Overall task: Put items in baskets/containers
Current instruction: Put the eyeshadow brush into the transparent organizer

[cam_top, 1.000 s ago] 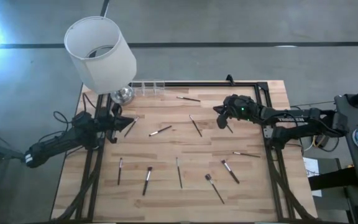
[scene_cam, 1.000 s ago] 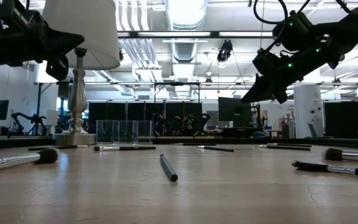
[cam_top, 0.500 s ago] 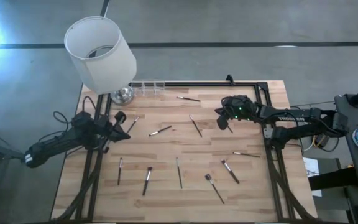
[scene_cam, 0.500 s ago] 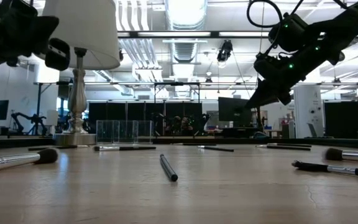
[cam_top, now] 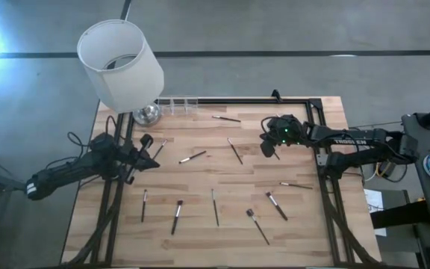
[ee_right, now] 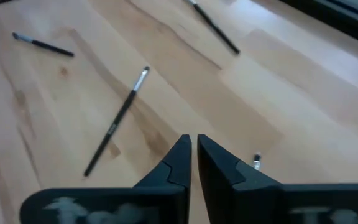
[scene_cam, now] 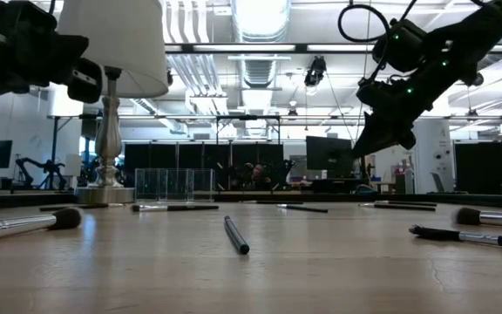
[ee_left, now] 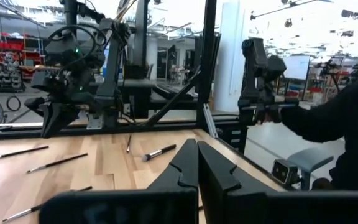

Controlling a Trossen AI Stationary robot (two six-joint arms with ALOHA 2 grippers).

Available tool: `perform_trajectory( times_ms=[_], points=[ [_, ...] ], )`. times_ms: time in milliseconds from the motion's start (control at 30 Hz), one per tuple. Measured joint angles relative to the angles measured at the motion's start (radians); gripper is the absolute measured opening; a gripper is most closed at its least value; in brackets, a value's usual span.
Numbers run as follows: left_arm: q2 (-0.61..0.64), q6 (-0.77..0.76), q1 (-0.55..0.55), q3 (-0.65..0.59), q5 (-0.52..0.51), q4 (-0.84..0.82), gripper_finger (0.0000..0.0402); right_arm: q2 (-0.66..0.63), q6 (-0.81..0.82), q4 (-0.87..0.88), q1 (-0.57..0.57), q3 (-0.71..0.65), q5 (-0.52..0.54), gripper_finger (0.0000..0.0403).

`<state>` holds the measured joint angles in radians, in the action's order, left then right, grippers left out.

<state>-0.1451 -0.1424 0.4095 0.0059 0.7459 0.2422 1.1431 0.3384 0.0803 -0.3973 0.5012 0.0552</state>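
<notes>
High view: the makeup brushes [cam_top: 215,206] lie scattered flat across the wooden table [cam_top: 200,179], most of them between the two grippers or nearer the front edge. The clear holder [cam_top: 178,104] stands well beyond the left gripper [cam_top: 143,153], beside the lamp [cam_top: 122,63]. Left gripper is closed and empty. Right gripper [cam_top: 267,146] hovers above one brush, fingers parted by a sliver, holding nothing.

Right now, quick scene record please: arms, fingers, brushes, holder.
left gripper: left side of table, above the surface, fingers shut, nothing held
right gripper: far right part of table, over a brush, fingers a slit apart, nothing held
brushes: scattered flat on the table, none in the holder
holder: clear, far edge, beside the lamp
</notes>
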Motion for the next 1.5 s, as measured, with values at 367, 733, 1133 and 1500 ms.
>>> perform_trajectory(
  times_ms=[367, 733, 1133, 1500],
  points=[
    [-0.038, 0.036, 0.001, 0.000, -0.015, 0.002, 0.0000, 0.000, -0.005, 0.031, 0.046, 0.073, -0.029, 0.0064],
    [-0.061, -0.035, 0.001, 0.000, -0.141, -0.009, 0.0000, 0.023, 0.131, 0.236, -0.001, 0.136, -0.180, 0.0009],
    [-0.065, -0.063, 0.000, 0.000, -0.222, -0.008, 0.0000, 0.187, 0.249, 0.385, -0.116, 0.219, -0.153, 0.0008],
    [-0.066, -0.040, 0.001, 0.000, -0.224, 0.000, 0.0000, 0.438, 0.180, 0.516, -0.181, 0.374, -0.052, 0.0049]
  ],
)
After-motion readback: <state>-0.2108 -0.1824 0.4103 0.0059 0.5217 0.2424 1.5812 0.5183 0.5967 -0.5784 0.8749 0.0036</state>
